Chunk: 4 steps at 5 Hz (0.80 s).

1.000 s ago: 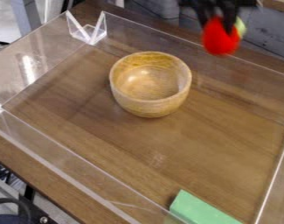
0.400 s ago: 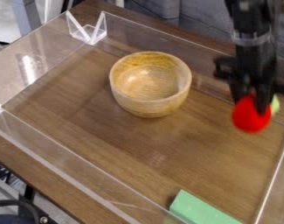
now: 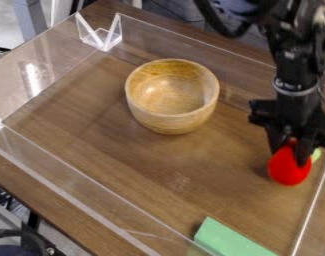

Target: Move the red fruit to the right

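Black cables (image 3: 21, 236) lie in a tangle off the surface (image 3: 111, 150), past its near left corner. A clear panel (image 3: 74, 195) runs along the surface's near left side, slanting toward the near edge. By the far left part of the surface stands a small clear bracket (image 3: 101, 32), angular and see-through. To its right, and nearer, is the bowl (image 3: 173, 97), round, wooden and upright, in the far half of the surface, well apart from both side edges. The block (image 3: 232, 241), flat and green, lies at the near edge, right of the middle and partly cut off by the view. Farther right, the tool (image 3: 297, 143) comes in from the far right corner, dark and pointing down, pinching the fruit (image 3: 289, 167) at its top. The fruit is red, near the right edge, with some green beside it. Whether it touches the surface, I cannot tell.
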Tool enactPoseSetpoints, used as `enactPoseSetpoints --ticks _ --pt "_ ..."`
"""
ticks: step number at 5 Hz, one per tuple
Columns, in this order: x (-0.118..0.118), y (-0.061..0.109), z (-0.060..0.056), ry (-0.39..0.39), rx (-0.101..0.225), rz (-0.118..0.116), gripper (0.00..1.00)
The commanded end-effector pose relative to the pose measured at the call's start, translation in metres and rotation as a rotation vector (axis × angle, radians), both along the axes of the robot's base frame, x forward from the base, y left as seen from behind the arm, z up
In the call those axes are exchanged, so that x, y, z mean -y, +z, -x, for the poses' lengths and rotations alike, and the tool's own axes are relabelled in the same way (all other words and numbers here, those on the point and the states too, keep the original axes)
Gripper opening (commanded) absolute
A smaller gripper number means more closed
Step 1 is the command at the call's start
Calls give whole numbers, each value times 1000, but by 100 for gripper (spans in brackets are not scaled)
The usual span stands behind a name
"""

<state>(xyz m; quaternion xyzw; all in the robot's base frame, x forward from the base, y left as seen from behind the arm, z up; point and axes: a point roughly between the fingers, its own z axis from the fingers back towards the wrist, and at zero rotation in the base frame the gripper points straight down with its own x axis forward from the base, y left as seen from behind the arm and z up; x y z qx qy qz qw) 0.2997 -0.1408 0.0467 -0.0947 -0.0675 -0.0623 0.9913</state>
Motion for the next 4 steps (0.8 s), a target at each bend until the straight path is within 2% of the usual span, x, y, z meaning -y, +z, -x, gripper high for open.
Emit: enactPoseSetpoints --ticks 1,2,3,4 --pt "4 7 -9 63 52 -27 0" --pt "2 4 -14 73 40 -32 100" --pt "0 3 -18 82 30 -36 100" --pt "-8 -1 -20 19 28 -37 100"
